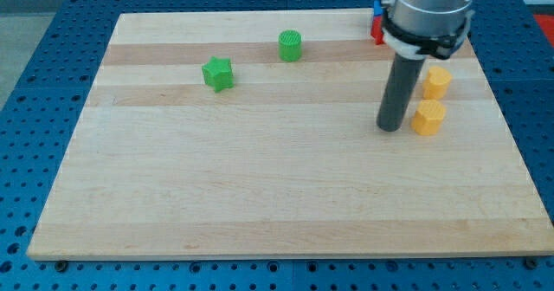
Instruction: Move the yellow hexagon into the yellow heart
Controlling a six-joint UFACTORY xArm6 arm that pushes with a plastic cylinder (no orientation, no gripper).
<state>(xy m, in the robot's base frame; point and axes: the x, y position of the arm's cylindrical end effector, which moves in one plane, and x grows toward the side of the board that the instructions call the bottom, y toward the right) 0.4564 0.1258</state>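
On the tabletop (260, 196), right of frame, my tip (390, 128), which carries no jaws, stands just left of the yellow hexagon (428, 117), the yellow heart (435, 81) just above.

Around our tip (390, 128) the wooden board (260, 196) lies bare from 6 through 9 o'clock, so we can pass freely there across the whole lower half. At 3 o'clock the yellow hexagon (428, 117) sits just beside the tip, and the yellow heart (435, 81) stands near it at 1 o'clock; the 2 are close but apart. At 12 o'clock, by the board's top edge, red and blue blocks (377, 24) are partly hidden behind our arm. At 10 o'clock, well apart, stand the green cylinder (290, 45) and green star (218, 73).
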